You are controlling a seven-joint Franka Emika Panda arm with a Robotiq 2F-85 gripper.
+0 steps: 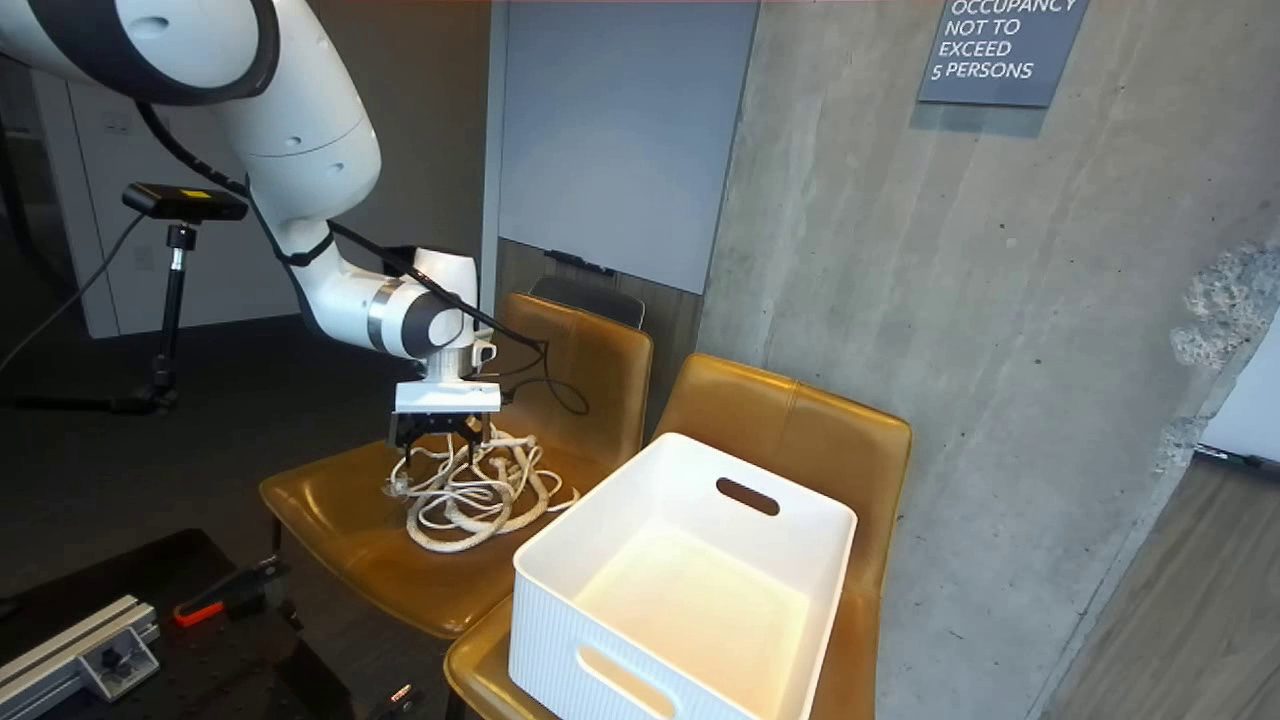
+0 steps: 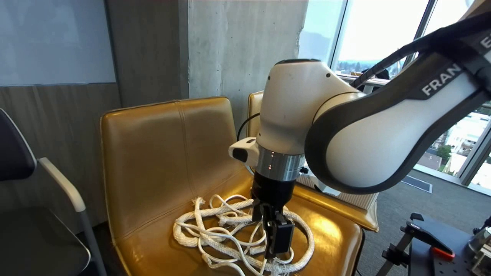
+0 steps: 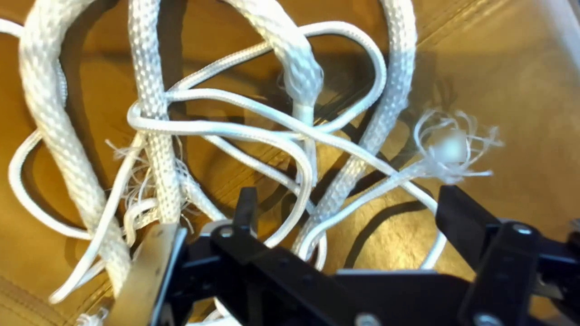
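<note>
Black gripper [image 3: 350,203] sat closest in wrist view, jaws spread wide, nothing gripped. Thick white rope [image 3: 152,90] and thin white cord [image 3: 253,106] lay tangled right below it on a tan chair [image 2: 145,157]; couldn't tell if gripper touched either. White bin [image 1: 545,630], open-topped, sat on the neighboring chair [image 1: 830,435] in an exterior view.

Daylight through windows [image 2: 376,46] at two o'clock in an exterior view; sky [image 2: 387,23] blown out to white. Glare on the chair seat [image 2: 326,232] near five o'clock. In an exterior view, floor [image 1: 265,405] at nine o'clock near-black, bin [image 1: 690,600] at six o'clock bright. Wrist view: ropes [image 3: 152,77] throw dark shadows; pale smear (glare or blur, can't tell) covers a frayed end [image 3: 435,164] at three o'clock.
</note>
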